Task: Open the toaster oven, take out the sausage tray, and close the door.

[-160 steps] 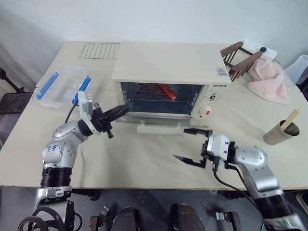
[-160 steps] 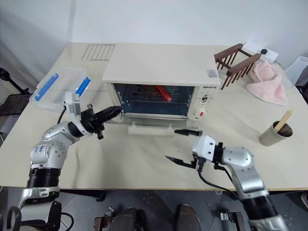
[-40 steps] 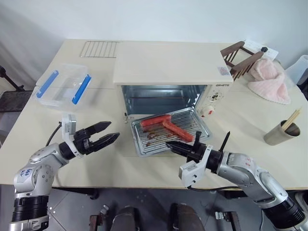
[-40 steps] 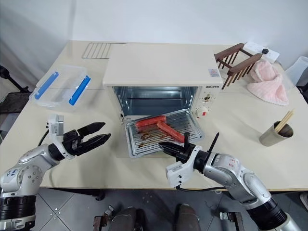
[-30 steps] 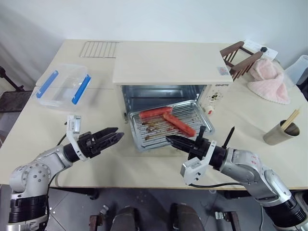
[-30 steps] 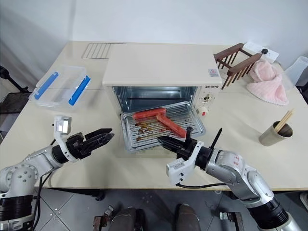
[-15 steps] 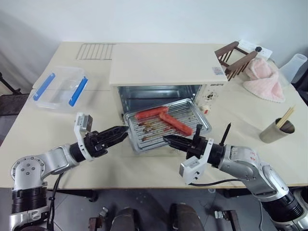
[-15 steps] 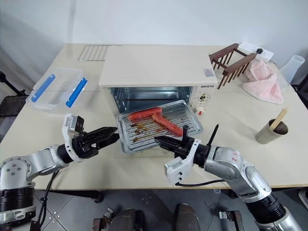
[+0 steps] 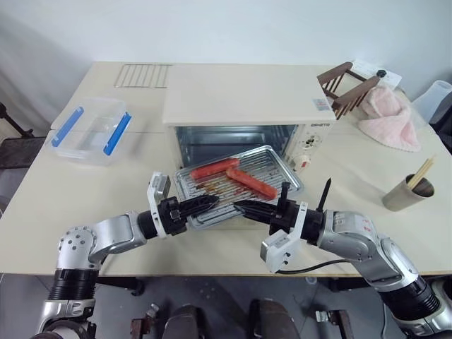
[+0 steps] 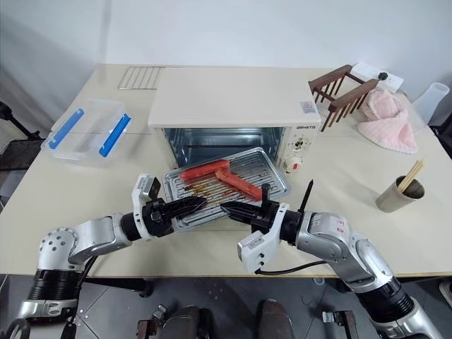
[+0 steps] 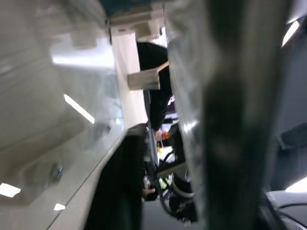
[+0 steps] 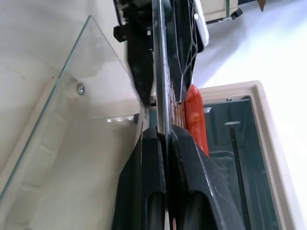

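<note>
Tray (image 9: 236, 185) is pinched by right gripper (image 9: 240, 206) as left gripper (image 9: 209, 202), fingers narrowed on its near rim, should be kept level.

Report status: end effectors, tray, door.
Right end effector shut on tray edge. Left end effector at same edge, grip unclear. Tray out of oven. Door open.

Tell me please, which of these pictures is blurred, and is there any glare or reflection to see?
The left wrist view is heavily smeared: the sausage tray edge and the dark fingers have soft outlines, with bright streaks of reflected light. The right wrist view is sharp; the glass door shows faint reflections. Both eye views are evenly lit and clear, with soft shadows under the toaster oven.
</note>
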`<state>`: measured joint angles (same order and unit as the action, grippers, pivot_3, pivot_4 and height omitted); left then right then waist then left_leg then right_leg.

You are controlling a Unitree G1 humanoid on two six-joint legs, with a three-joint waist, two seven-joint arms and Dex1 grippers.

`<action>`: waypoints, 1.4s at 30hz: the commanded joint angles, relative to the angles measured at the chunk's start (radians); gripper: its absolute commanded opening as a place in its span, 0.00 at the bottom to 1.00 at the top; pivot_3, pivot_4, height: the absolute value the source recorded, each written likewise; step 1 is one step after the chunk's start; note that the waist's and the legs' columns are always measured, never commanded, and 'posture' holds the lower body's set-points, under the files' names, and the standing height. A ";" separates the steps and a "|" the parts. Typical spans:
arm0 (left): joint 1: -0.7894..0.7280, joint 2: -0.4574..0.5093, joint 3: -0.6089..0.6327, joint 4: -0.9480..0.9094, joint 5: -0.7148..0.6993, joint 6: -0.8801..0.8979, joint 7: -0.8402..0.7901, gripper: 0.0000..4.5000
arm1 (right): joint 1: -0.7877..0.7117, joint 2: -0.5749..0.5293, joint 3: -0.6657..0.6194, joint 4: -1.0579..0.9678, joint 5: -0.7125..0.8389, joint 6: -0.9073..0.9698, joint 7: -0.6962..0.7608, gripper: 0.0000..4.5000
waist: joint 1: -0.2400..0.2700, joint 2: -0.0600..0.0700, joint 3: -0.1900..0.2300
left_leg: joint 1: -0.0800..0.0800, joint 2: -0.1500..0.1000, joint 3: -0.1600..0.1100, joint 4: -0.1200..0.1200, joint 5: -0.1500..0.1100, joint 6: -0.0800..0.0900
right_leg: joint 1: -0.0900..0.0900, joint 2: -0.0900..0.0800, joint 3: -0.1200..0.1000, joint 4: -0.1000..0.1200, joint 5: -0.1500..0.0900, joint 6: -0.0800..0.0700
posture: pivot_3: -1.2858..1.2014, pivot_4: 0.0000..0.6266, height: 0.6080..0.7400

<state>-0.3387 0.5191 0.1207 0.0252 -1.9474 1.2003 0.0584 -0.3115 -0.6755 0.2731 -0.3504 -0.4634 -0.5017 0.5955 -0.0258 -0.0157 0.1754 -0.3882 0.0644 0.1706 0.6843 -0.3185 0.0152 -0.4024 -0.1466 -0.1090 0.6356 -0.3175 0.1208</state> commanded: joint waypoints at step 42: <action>0.704 0.096 0.559 -0.124 -0.025 0.073 -0.373 0.00 | 0.171 -0.143 -0.326 0.307 0.827 0.509 0.368 0.24 | -0.006 0.001 0.000 | 0.002 0.002 -0.001 -0.002 -0.002 0.001 | 0.003 -0.001 -0.001 -0.010 -0.001 -0.003 | 0.52 0.24 1.00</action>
<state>0.3431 0.6221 0.6414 -0.0469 -1.9555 1.2762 -0.2819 -0.1342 -0.8243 -0.0448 -0.0445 0.3652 0.0329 0.9450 -0.0317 -0.0148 0.1759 -0.3861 0.0669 0.1697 0.6821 -0.3202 0.0160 -0.3991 -0.1478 -0.1097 0.6261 -0.3191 0.1179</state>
